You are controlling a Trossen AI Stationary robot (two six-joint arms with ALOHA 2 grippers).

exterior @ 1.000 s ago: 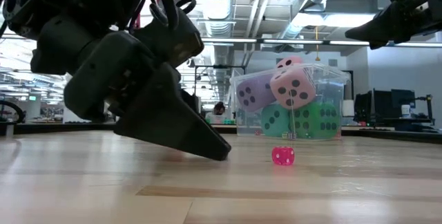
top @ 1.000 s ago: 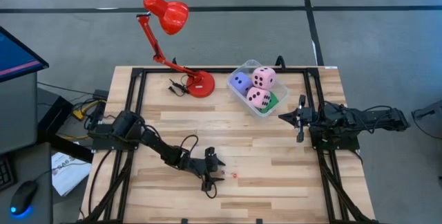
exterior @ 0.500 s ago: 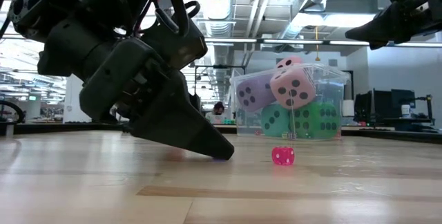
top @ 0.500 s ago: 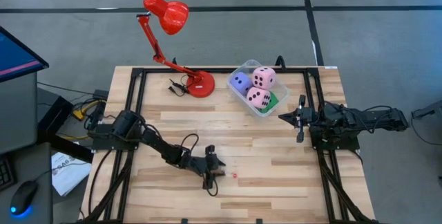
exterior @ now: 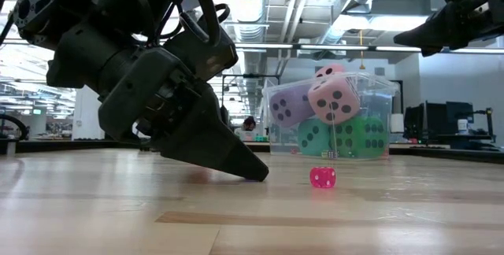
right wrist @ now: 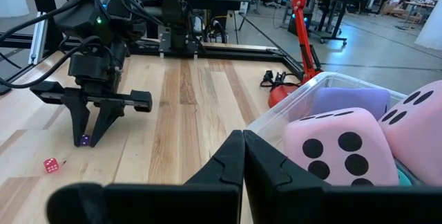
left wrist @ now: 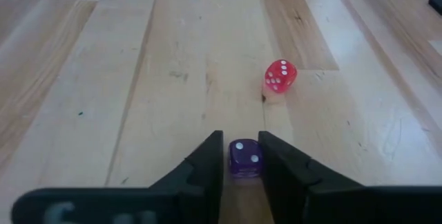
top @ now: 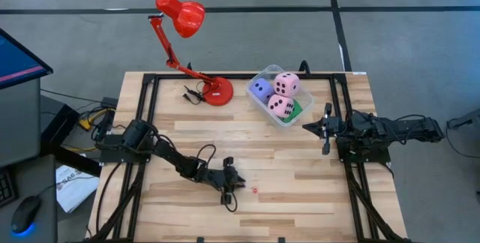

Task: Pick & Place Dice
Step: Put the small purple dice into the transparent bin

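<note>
While tub (top: pixel 279 115) holds four, maybe five, soft dice (top: pixel 286 85), left gripper (left wrist: pixel 241 156) pinches purple die (left wrist: pixel 244 156)

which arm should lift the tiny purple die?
Left. Its hand already has the tiny translucent purple die between its fingers on the wooden table. The right hand is shut, off beside the clear plastic tub.

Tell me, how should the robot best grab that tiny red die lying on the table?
Probably from straight above, hand fingers closing on two opposite flat sides. The red die sits flat and alone on the wood, clear of the purple die that the left hand is closed on, so there is room on both sides.
</note>
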